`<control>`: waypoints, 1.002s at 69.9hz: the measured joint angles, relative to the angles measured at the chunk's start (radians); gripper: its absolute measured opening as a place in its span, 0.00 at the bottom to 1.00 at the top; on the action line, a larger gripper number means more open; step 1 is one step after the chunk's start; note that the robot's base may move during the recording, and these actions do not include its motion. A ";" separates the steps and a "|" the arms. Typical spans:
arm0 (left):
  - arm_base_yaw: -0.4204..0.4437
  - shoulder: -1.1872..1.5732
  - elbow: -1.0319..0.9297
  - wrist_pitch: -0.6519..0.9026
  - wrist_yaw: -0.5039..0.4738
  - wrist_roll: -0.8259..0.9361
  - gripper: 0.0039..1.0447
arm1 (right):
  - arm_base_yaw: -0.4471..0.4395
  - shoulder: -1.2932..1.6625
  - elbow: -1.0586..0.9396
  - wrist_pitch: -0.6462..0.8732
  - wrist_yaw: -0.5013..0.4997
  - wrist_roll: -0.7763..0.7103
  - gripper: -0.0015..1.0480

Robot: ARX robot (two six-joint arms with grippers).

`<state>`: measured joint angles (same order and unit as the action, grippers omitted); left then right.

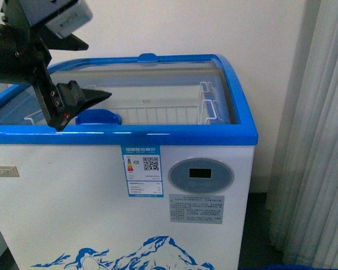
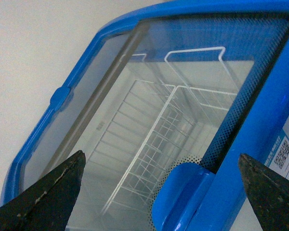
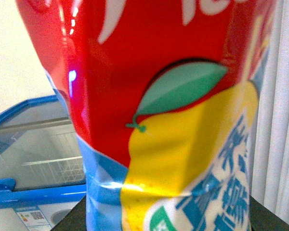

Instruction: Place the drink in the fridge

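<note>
Front view only catches the left gripper: black fingers spread wide with nothing between them, hanging over the front left of the white chest fridge with the blue rim and curved glass lids. Its wrist cam looks down through the glass at a white wire basket and a blue lid handle. The drink bottle, with a glossy red label, green leaf and yellow fruit, only shows on the right wrist cam. It fills that view, clamped in the right gripper, outside the fridge. White wall behind, pale curtain to the right
</note>
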<state>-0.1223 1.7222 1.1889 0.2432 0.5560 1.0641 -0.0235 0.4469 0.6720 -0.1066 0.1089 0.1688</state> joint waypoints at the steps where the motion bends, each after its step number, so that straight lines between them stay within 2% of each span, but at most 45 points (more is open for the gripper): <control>1: 0.001 0.008 0.010 -0.012 0.000 0.023 0.92 | 0.000 0.000 0.000 0.000 0.000 0.000 0.39; 22: 0.021 0.082 0.117 -0.178 0.002 0.211 0.92 | 0.000 0.000 0.000 0.000 0.000 0.000 0.39; 43: 0.051 0.171 0.170 -0.146 -0.029 0.274 0.92 | 0.000 0.000 0.000 0.000 0.000 0.000 0.39; 58: 0.077 0.304 0.329 -0.103 -0.014 0.288 0.92 | 0.000 0.000 0.000 0.000 -0.001 0.000 0.39; 70: 0.077 0.419 0.500 -0.065 -0.055 0.277 0.92 | 0.000 0.000 0.000 0.000 0.000 0.000 0.39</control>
<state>-0.0456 2.1414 1.6886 0.1783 0.5007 1.3415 -0.0235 0.4469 0.6720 -0.1066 0.1093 0.1688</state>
